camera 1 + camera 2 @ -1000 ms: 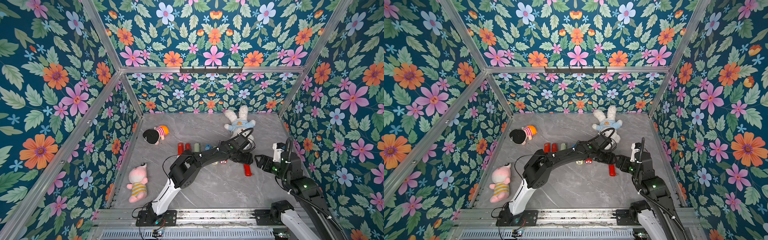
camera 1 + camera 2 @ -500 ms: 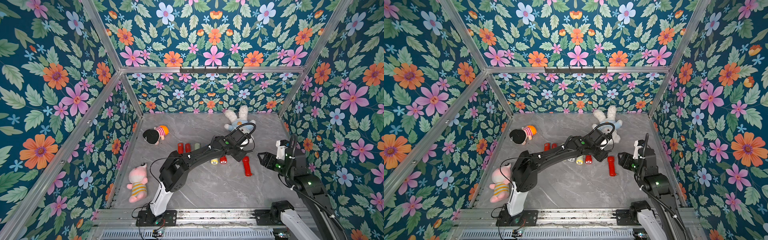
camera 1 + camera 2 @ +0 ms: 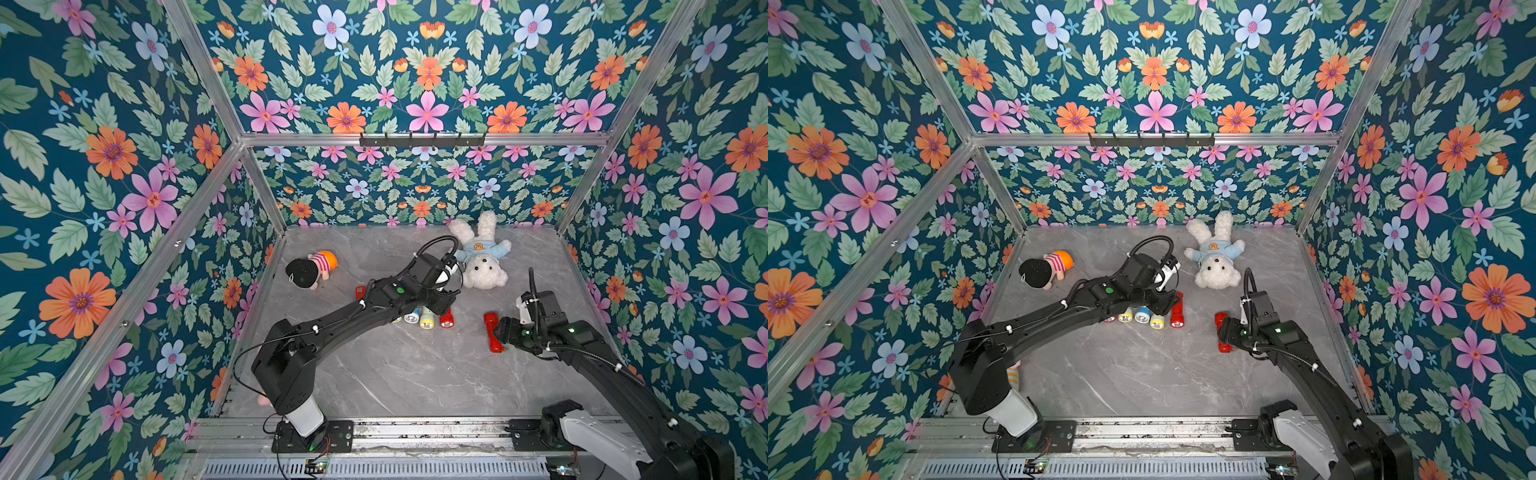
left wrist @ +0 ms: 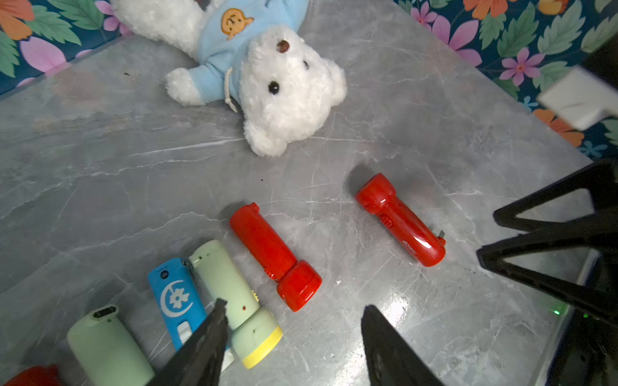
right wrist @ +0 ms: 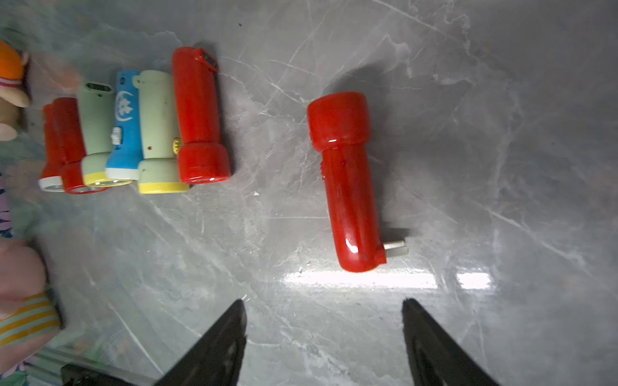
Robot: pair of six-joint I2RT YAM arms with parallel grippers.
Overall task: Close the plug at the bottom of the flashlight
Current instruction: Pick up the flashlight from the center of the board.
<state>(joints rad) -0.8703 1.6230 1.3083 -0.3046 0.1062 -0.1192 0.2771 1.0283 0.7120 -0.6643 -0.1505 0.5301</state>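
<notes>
The whole setup sits on a grey marble desk (image 3: 395,374) boxed in by flowery walls (image 3: 124,166). The biggest things on it are the two black arms. The left arm (image 3: 332,324) stretches diagonally toward the back, and the right arm (image 3: 602,365) comes in from the front right corner.

Next size down is a white teddy bear (image 3: 484,266) in a blue shirt, flat on its back by the rear wall. A doll (image 3: 311,268) with black hair and a striped top lies off to its left. A pink doll (image 3: 1014,374) peeks out from behind the left arm's lower part.

Then there's a row of flashlights (image 5: 127,127): six of them in red, green and blue, packed side by side with the lens ends facing the front. The left jaws hang over the right end of that row, spread fairly wide with nothing between them. In the left wrist view one fingertip (image 4: 214,320) overlaps the pale green flashlight (image 4: 234,294) with the yellow rim.

The red flashlight (image 5: 347,187) that matters lies on its own, flat on the desk. It's apart from the row, between it and the right arm, with its head toward the back wall and its bottom toward the front. The right jaws are wide and empty, tips just short of that bottom end.

Smallest bit is the plug (image 5: 396,249), metal prongs poking out sideways from the bottom, not folded in.
</notes>
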